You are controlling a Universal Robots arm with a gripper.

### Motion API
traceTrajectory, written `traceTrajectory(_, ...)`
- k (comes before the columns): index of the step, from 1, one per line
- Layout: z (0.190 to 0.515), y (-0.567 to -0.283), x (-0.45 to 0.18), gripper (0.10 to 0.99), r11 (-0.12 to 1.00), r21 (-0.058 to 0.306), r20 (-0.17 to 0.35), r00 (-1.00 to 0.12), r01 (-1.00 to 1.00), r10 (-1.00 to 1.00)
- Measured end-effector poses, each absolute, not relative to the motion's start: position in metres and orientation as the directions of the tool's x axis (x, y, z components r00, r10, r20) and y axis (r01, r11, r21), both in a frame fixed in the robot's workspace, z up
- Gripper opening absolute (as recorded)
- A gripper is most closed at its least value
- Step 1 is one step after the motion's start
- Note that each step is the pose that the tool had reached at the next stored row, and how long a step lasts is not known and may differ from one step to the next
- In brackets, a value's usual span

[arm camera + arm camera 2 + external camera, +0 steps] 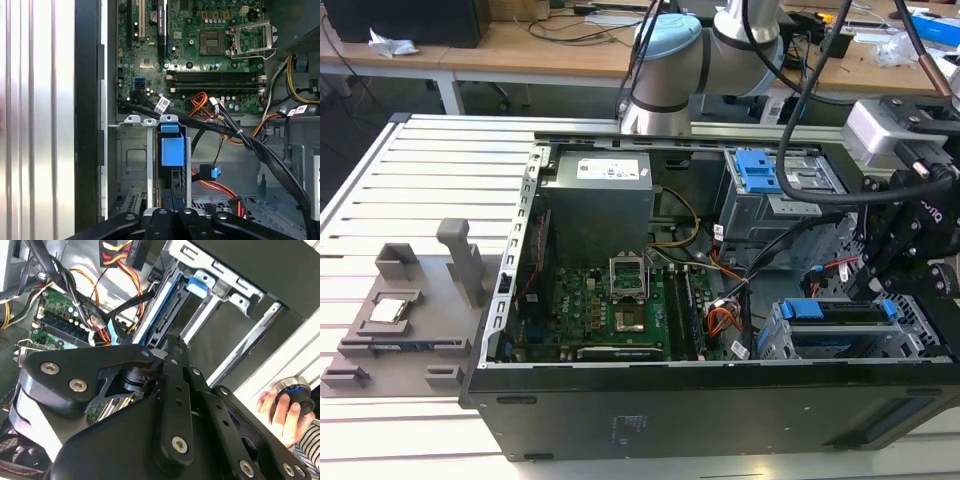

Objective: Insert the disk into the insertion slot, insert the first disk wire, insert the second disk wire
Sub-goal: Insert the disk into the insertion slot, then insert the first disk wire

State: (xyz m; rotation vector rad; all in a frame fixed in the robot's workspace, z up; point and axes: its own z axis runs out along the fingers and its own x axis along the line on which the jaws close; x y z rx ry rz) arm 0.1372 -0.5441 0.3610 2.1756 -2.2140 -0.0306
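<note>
The first wrist view looks down on the disk (pixel 172 150), which sits edge-on in the slot (pixel 132 160) with its blue carrier showing and cables (pixel 240 135) draped just beside it. The second wrist view adds a hand (pixel 277 412) wrapped round a knob (pixel 292 392) out past the case. The exterior view gives the big picture: the arm (pixel 720 50) reaches over the case (pixel 670 410) on the bench (pixel 410 190), and the tool (pixel 885 280) hangs right above the slot. It's shut; can't tell whether it's pinching anything.

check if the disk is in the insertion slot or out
In: the disk sits inside the insertion slot, its blue carrier between the cage walls in the first wrist view. Fully seated? Cannot tell.
</note>
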Motion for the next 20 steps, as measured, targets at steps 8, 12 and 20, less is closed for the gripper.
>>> traceTrajectory(8,0.3608,-0.5435,0.1400,0.106,0.018,0.040,0.013,-0.017,-0.999,-1.000)
traceTrajectory(12,0.3608,-0.5434,0.1401,0.106,0.018,0.040,0.013,-0.017,-0.999,-1.000)
traceTrajectory(20,0.3608,-0.5435,0.1404,0.302,0.018,0.040,0.013,-0.017,-0.999,-1.000)
